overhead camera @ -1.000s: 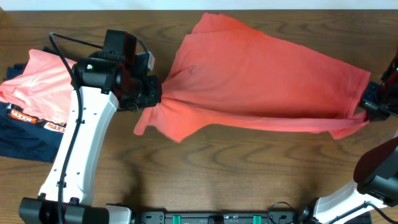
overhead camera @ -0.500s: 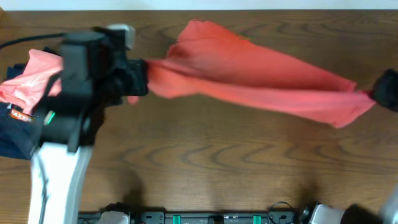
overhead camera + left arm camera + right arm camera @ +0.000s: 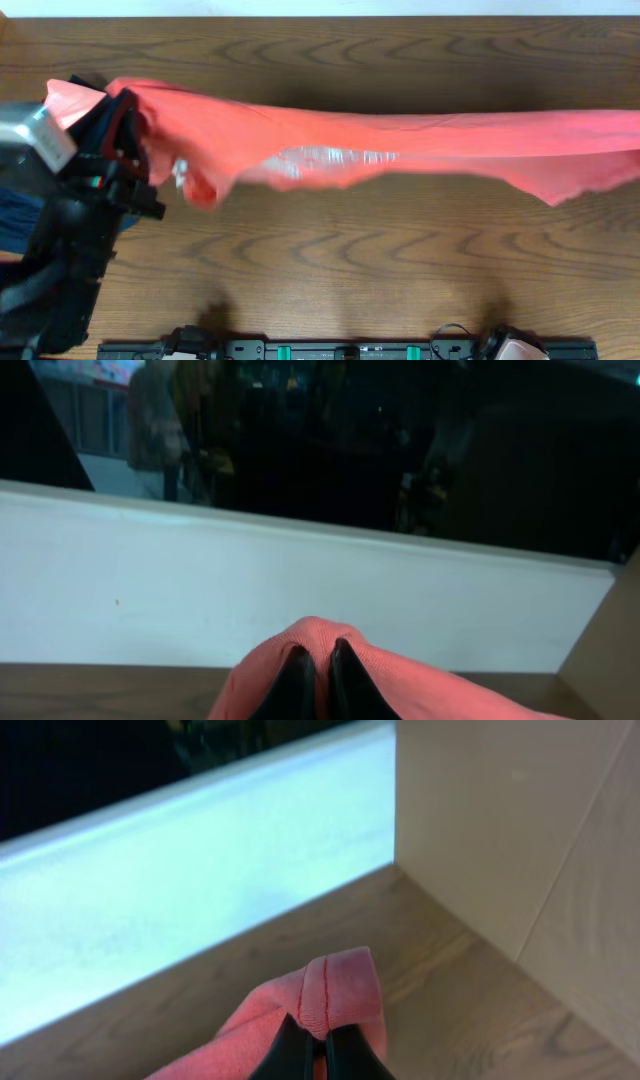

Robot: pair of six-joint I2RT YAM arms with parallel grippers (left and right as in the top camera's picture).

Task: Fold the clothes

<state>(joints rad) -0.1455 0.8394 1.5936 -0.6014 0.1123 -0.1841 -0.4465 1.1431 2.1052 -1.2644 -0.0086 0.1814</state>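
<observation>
Overhead, item: coral-red cotton t-shirt [image 3: 430, 140], with its white chest lettering [image 3: 330, 158] showing along the lower edge.
Overhead, position: the t-shirt is drawn out in a long band across the brown wooden table [image 3: 350, 280]. It runs from the far left to the right edge of the view and looks raised off the wood. The picture is motion-blurred.
Overhead, arms: the black left arm [image 3: 70, 230] meets the cloth's left end. The right arm is out of this view.
Overhead, neighbours: a navy garment [image 3: 12, 215] lies at the left edge, under the arm. Whether the cloth touches it cannot be told.

Left wrist, holder: the fingers of the left gripper [image 3: 318, 665] are pressed together on a fold of the t-shirt.
Left wrist, cloth: coral fabric bulges over and around the fingertips. The table and a white wall are behind.

Right wrist, holder: the right gripper [image 3: 316, 1045] is clamped on a stitched edge of the t-shirt.
Right wrist, cloth: the seam stands up just above the fingertips. The rest trails down and left, out of view.

Step in hand: judged to be the spread before the first fold. The garment is pulled taut between two held ends so that it can be laid out flat.
Progress: early, as no fold is visible yet.
Next move calls for: lowering both ends together with even tension so the body lands flat and unbunched on bare wood, clear of the garments at the left. Only after that should either grip let go.
Risk: uneven tension or a slipped pinch would probably let the middle sag and crease.
</observation>
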